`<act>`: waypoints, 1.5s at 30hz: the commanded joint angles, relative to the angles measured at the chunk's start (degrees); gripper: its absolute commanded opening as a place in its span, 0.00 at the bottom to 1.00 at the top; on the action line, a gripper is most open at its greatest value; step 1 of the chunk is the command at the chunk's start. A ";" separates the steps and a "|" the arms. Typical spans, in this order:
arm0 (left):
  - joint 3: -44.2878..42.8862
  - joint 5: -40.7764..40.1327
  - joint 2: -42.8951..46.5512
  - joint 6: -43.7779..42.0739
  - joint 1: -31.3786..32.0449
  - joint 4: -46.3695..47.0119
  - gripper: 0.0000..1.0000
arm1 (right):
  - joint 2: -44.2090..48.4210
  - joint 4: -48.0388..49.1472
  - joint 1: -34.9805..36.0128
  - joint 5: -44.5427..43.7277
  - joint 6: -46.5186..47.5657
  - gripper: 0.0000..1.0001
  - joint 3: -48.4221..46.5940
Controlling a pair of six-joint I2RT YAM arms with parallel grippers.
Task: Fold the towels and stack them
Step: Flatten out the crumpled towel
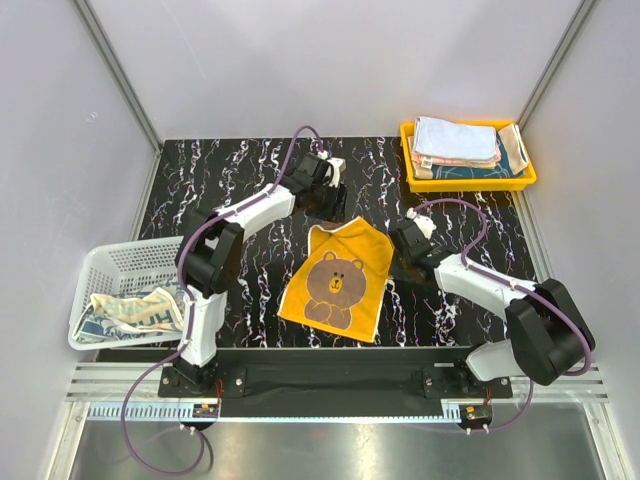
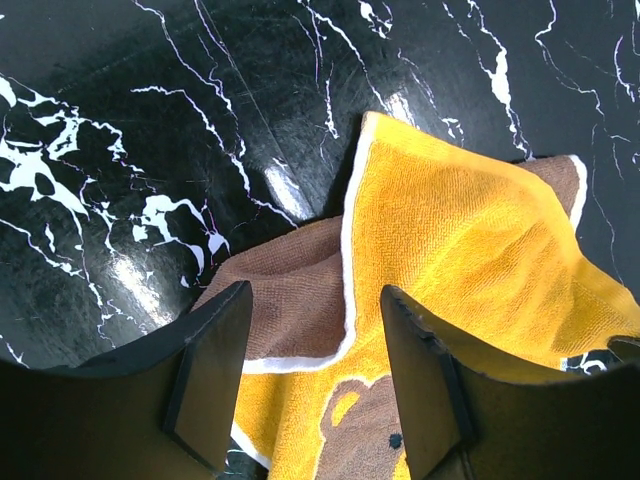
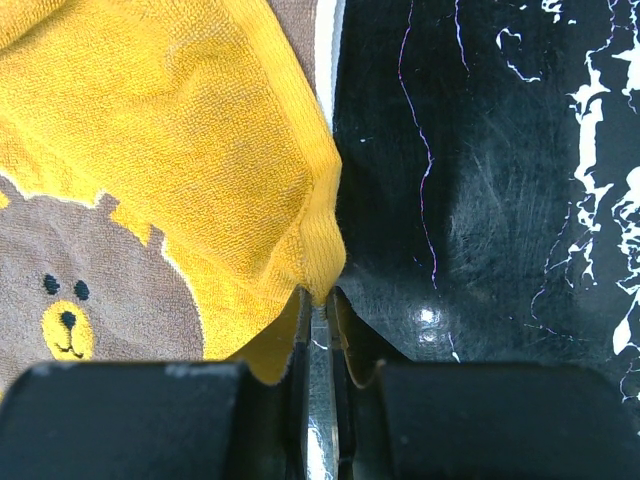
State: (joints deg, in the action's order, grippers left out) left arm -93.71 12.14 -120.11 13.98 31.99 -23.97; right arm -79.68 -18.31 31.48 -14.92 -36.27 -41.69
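An orange-yellow towel (image 1: 337, 276) with a brown bear lies spread on the black marbled table. My left gripper (image 1: 328, 207) hovers open over the towel's far left corner. In the left wrist view its fingers (image 2: 210, 375) straddle the towel (image 2: 470, 250), where a flap shows its brown underside, and they hold nothing. My right gripper (image 1: 397, 243) is at the towel's right edge. In the right wrist view it (image 3: 318, 300) is shut on a pinched fold of the towel (image 3: 180, 150).
A yellow tray (image 1: 412, 178) at the back right holds a stack of folded towels (image 1: 455, 140). A white mesh basket (image 1: 120, 262) at the left edge holds crumpled towels (image 1: 135, 312). Grey walls enclose the table.
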 commanded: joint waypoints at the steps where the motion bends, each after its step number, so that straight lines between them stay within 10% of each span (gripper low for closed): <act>1: 0.11 1.04 2.78 -0.18 0.44 2.87 0.59 | -0.13 1.61 -0.37 -0.64 0.41 0.04 -2.25; 29: 1.78 5.35 -0.73 0.96 1.41 2.43 0.38 | -0.39 1.96 -0.28 -0.55 0.41 0.05 -2.60; 45: -4.46 5.70 -2.06 0.96 -0.69 0.50 0.00 | -2.32 -0.76 -3.00 -1.34 4.27 0.05 -9.62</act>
State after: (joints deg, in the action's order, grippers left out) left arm -94.43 16.78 -122.78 14.87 32.80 -24.43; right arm -81.56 -19.05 29.80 -14.96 -34.06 -47.05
